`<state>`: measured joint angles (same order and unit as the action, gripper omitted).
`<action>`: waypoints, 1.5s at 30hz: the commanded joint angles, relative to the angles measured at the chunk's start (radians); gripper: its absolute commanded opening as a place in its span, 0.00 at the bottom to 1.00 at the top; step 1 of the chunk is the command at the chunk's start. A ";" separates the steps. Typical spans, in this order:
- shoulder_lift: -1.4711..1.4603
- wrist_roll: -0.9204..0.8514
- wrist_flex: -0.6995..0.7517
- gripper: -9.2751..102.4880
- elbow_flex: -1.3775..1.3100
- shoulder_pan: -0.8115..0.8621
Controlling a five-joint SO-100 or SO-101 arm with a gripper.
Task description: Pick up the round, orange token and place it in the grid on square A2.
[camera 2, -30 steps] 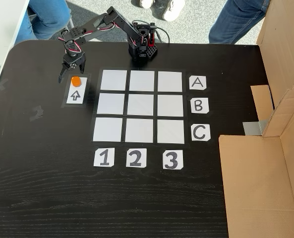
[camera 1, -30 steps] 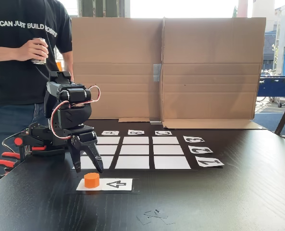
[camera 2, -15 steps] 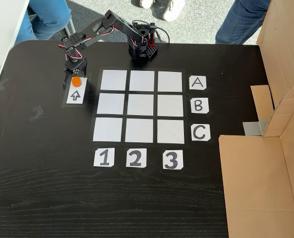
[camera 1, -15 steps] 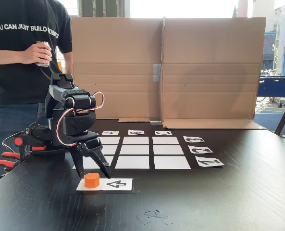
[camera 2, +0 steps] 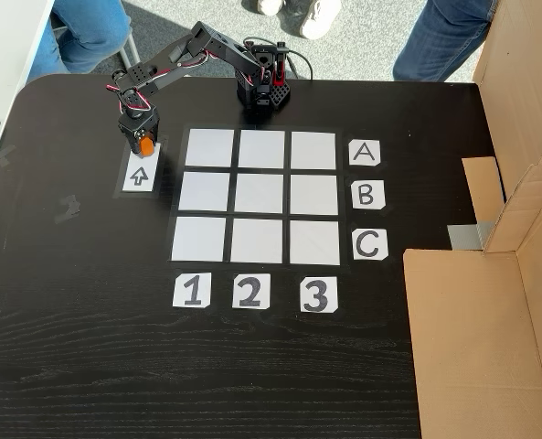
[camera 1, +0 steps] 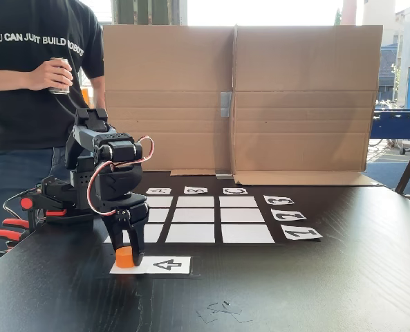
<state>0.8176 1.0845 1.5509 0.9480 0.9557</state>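
Observation:
The round, orange token rests on the far end of a white card with a black arrow, left of the grid in the top-down fixed view. My gripper points straight down over the token, its two black fingers pressed against the token's sides. The token still touches the card. Square A2 is a blank white rectangle in the row lettered A, under the column numbered 2, and nothing lies on it.
The arm's base stands at the table's far edge behind the grid. A cardboard wall borders one side of the table. A person holding a can stands behind the arm. Red clamps grip the table edge.
The gripper has dropped from above the token down around it, and its wide-open fingers have closed in on the token's sides. The token has moved slightly.

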 commanded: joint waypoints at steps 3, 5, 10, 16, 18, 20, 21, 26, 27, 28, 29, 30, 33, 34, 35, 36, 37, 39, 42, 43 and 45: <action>0.005 -0.009 -0.011 0.08 -0.029 0.003; 0.012 -0.006 -0.015 0.08 -0.029 0.011; 0.097 -0.003 -0.041 0.08 -0.028 0.040; 0.287 -0.008 -0.049 0.08 0.041 0.069; 0.354 -0.026 -0.049 0.08 0.074 0.071; 0.430 -0.066 -0.049 0.08 0.118 0.067; 0.469 -0.100 -0.049 0.08 0.149 0.060; 0.693 -0.264 -0.049 0.08 0.339 0.006; 0.738 -0.284 -0.049 0.08 0.376 -0.008; 0.779 -0.304 -0.046 0.08 0.410 -0.023; 0.813 -0.322 -0.044 0.08 0.437 -0.037; 0.853 -0.359 -0.040 0.08 0.465 -0.052; 0.940 -0.500 -0.026 0.08 0.537 -0.094; 0.963 -0.535 -0.025 0.08 0.560 -0.103; 0.985 -0.557 -0.025 0.08 0.583 -0.112; 1.003 -0.566 -0.025 0.08 0.606 -0.120; 1.023 -0.583 -0.025 0.08 0.632 -0.130; 1.055 -0.634 -0.023 0.08 0.680 -0.147; 1.098 -0.673 -0.023 0.08 0.741 -0.189; 1.114 -0.681 -0.023 0.08 0.758 -0.204; 1.150 -0.703 -0.023 0.08 0.793 -0.236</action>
<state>1.8945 0.4080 1.5202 1.7135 0.7517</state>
